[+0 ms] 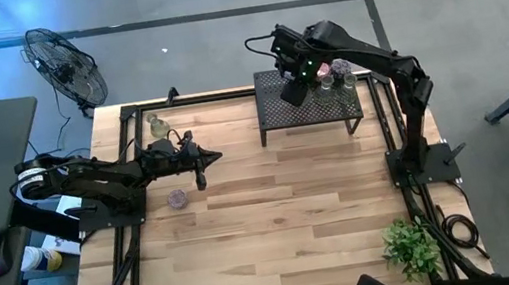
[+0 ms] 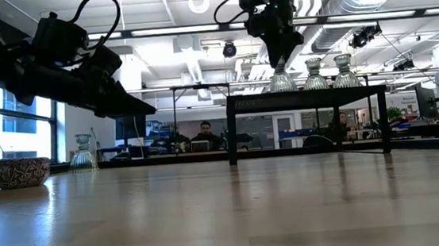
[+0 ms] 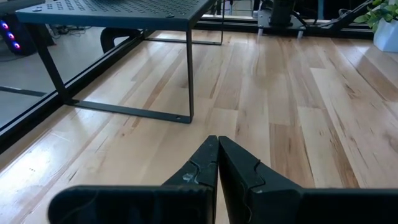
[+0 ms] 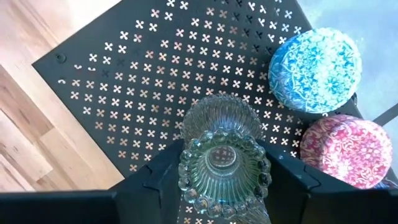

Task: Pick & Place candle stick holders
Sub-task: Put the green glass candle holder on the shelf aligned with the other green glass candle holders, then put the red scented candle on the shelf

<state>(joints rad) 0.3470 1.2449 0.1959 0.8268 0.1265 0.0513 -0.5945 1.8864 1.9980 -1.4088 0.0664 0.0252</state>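
My right gripper [image 4: 224, 163] is over the black perforated shelf [image 1: 276, 119] at the table's far side, part open around a clear greenish glass candle stick holder [image 4: 224, 134]. A blue holder [image 4: 315, 62] and a pink one [image 4: 345, 149] stand on the shelf beside it. My left gripper [image 1: 219, 155] is shut and empty above the left part of the table. A purple holder [image 1: 178, 197] stands on the table near it. A clear glass holder [image 1: 159, 126] stands at the far left. My right gripper has the glass holder between its two fingers, one on each side. The fingers come from above, pointing down. The holder is upright with its foot [image 2: 283, 88] at the shelf top; I cannot tell whether it rests there.
The shelf stands on thin black legs [image 2: 230, 130] at the far middle of the table. A green leafy plant [image 1: 412, 245] stands at the near right corner. A black frame [image 1: 126, 162] runs along the table's edges. Bare wood lies in the middle [image 1: 286, 219]. People sit beyond the table [image 2: 205, 136].
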